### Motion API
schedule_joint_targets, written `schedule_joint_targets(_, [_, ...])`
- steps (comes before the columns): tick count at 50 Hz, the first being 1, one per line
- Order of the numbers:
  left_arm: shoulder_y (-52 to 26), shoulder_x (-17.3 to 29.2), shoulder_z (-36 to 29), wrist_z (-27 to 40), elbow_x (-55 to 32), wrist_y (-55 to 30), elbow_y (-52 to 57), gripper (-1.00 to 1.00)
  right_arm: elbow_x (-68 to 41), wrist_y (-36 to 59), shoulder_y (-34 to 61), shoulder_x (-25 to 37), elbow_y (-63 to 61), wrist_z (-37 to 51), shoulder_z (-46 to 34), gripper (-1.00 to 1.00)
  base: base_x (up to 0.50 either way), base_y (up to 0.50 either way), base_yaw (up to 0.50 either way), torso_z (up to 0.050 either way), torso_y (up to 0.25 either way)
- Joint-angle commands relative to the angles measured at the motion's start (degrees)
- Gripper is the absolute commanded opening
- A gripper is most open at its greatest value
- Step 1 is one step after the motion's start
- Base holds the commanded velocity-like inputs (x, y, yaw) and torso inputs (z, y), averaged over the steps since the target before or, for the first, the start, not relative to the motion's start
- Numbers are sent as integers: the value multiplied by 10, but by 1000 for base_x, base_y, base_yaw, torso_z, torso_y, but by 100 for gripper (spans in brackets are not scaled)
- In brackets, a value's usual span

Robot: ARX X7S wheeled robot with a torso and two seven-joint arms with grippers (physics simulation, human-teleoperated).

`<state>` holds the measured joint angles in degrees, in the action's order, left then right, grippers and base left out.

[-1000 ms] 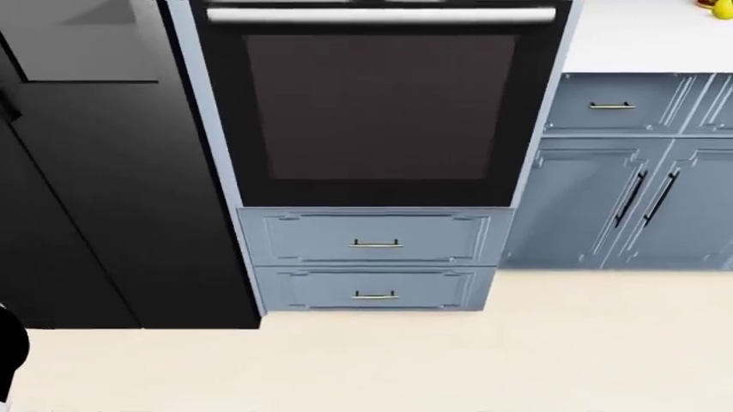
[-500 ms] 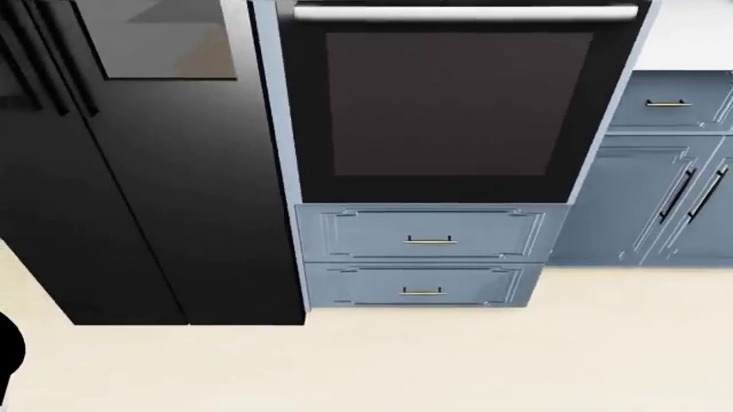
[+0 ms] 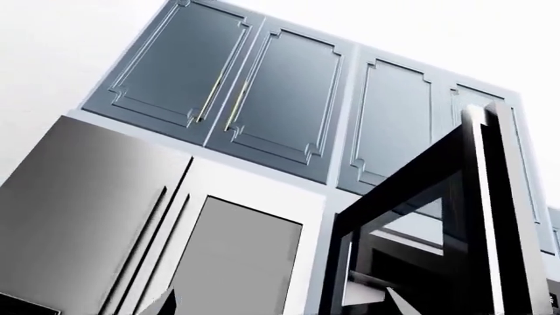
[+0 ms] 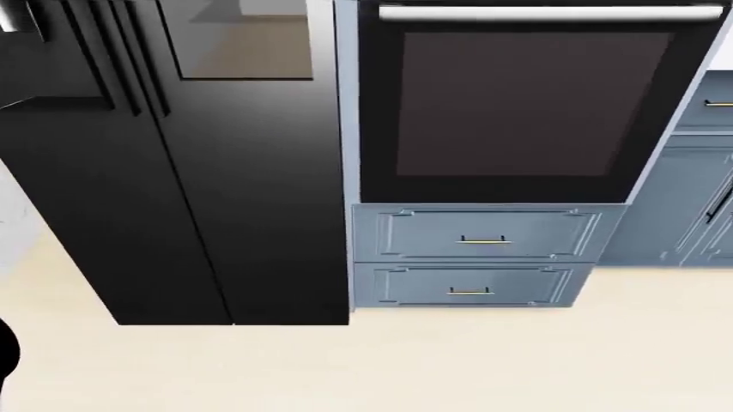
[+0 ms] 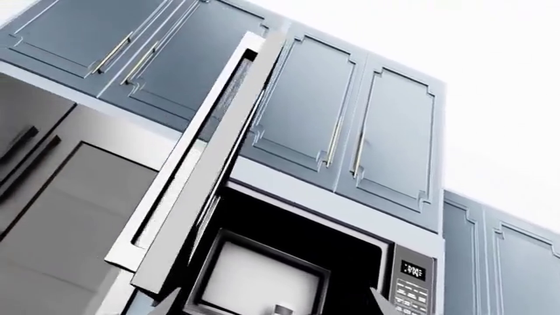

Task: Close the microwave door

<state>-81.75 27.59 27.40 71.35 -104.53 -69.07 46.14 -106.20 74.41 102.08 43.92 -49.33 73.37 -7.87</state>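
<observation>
The microwave door (image 5: 197, 177) stands swung open in the right wrist view, running as a long silver-edged slab from the upper middle of the frame down to the lower left. Behind it the microwave (image 5: 298, 262) fills the lower centre, its dark cavity exposed, a pale back wall inside and a control panel (image 5: 413, 289) with a small lit display at the lower right. Grey-blue upper cabinets (image 5: 350, 118) with thin metal handles span the top of that frame.

In the left wrist view the same door (image 3: 420, 223) appears at the lower right as a dark glass frame standing out from the wall, with upper cabinets (image 3: 254, 92) above it and the refrigerator (image 3: 114, 230) at the lower left.

The head view looks down at the floor (image 4: 458, 360), which fills the bottom of the frame. The black refrigerator (image 4: 172, 172) takes the left half, the wall oven (image 4: 516, 103) with its silver handle the upper right, and two drawers (image 4: 475, 257) with brass pulls sit directly below the oven. The microwave is out of this frame.

Neither gripper can be made out clearly in any view, so whether the fingers are spread or closed cannot be told; only small dark slivers show at the lower edges of the wrist pictures.
</observation>
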Motion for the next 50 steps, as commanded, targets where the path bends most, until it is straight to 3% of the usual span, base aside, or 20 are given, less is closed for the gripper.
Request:
schedule_joint_targets(1, [2, 3, -5, 0, -1, 6, 1, 100, 3, -4, 2, 3, 0, -2, -4, 100, 0, 500, 0, 0, 0])
schedule_joint_targets(30, [6, 12, -10, -4, 2, 21, 4, 100, 6, -15, 6, 9, -8, -9, -11, 100, 5, 500, 0, 0, 0])
schedule_joint_targets(50, [11, 16, -16, -6, 5, 29, 7, 100, 9, -23, 2, 14, -11, -29, -6, 100, 445, 279, 0, 0, 0])
